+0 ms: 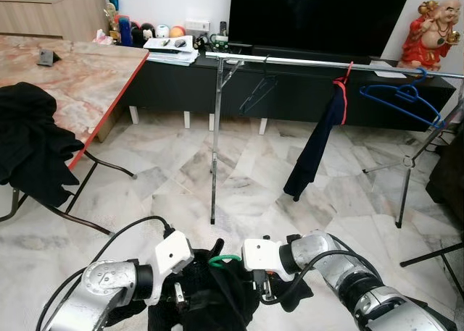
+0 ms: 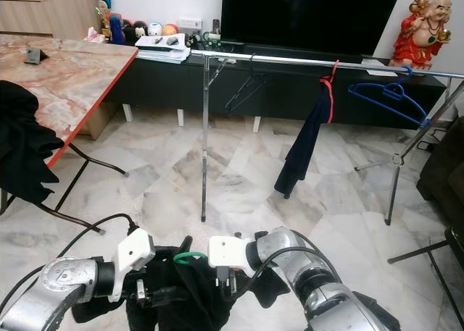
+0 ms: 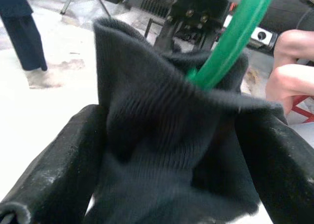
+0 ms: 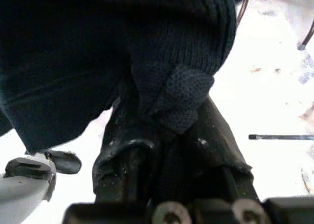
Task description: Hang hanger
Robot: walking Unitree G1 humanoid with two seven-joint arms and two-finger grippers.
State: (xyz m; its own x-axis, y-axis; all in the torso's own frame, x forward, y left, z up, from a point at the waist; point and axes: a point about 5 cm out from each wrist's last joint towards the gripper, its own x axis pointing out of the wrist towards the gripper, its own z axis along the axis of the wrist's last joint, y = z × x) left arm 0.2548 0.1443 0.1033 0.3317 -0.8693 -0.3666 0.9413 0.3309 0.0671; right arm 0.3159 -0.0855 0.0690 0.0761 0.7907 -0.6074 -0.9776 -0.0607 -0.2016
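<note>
Only the right gripper holds the black garment with the green hanger, well before the clothes rail.

You see the green hanger (image 1: pixel 225 259) with its hook rising out of the black garment (image 1: pixel 210 295), between the left gripper (image 1: pixel 190 296) and the right gripper (image 1: pixel 267 291). The left fingers (image 3: pixel 54 170) stand wide on both sides of the knit cloth, which fills the space between them. The right fingers (image 4: pixel 122 155) are narrow and pinch a fold of the same garment. On the rail (image 1: pixel 326 63), beyond the grippers, hang a blue hanger (image 1: pixel 401 99), a dark hanger (image 1: pixel 257 92) and a navy cloth (image 1: pixel 319 143).
</note>
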